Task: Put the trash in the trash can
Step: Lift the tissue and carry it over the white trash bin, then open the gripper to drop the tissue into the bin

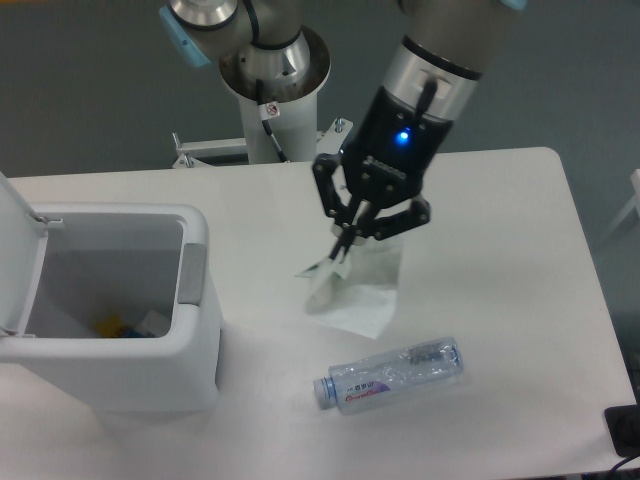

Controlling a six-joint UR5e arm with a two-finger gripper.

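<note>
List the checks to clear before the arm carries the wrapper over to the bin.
1. Gripper shut on the wrapper: ok, pinched at its top edge.
2. Wrapper clear of the table: cannot tell, height of the lower edge is unclear.
3. Trash can lid open: ok.
4. Path to the can free: ok, nothing stands between.
5. Bottle out of the way: ok, lying below the wrapper.
</note>
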